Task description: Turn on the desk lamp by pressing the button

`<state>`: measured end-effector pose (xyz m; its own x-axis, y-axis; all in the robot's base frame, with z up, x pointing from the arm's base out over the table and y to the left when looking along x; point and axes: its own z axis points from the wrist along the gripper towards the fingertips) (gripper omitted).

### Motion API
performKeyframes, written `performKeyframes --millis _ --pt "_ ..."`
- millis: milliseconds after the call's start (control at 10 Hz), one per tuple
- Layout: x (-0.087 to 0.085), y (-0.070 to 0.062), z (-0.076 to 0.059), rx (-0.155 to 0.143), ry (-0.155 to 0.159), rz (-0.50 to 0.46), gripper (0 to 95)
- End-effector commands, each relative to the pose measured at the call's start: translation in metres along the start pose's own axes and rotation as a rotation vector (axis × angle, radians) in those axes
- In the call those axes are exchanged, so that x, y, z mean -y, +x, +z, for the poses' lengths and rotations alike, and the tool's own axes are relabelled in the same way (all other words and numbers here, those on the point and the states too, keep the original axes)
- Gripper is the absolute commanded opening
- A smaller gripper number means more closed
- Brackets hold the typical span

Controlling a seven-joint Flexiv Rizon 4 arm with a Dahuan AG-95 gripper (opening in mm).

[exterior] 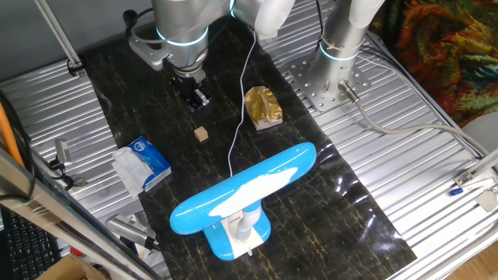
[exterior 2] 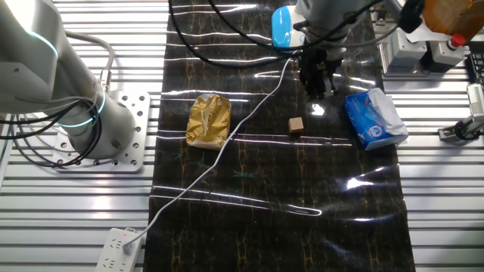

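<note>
The desk lamp lies at the near end of the black mat in one fixed view, with its long blue-and-white head (exterior: 249, 190) over its blue-and-white base (exterior: 226, 241) and white neck (exterior: 247, 222). I cannot make out its button. Its thin white cord (exterior: 243, 101) runs up the mat. In the other fixed view only the tip of the lamp head (exterior 2: 282, 26) shows at the top edge. My gripper (exterior: 196, 97) hangs over the far part of the mat, well away from the lamp, fingers pointing down (exterior 2: 316, 83). The gap between the fingertips is unclear.
A small wooden cube (exterior: 202, 134) lies just below the gripper. A gold crumpled packet (exterior: 263, 106) lies right of the cord. A blue-and-white tissue packet (exterior: 144, 163) sits at the mat's left edge. A power strip (exterior 2: 117, 253) holds the cord's plug. The arm's base (exterior: 334, 78) stands beside the mat.
</note>
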<state>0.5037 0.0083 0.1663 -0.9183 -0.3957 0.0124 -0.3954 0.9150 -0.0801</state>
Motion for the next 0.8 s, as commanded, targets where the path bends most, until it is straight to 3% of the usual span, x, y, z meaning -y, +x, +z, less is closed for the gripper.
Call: performKeyframes --millis 100,500,800 --pt "-0.0001 0.0002 0.0002 -0.006 -0.013 0.149 0.0" --pt "-0.0005 -0.0003 0.0005 -0.02 -0.066 0.333 0.0" --pt "-0.0006 -0.0005 0.0007 -0.025 -0.074 0.316 0.0"
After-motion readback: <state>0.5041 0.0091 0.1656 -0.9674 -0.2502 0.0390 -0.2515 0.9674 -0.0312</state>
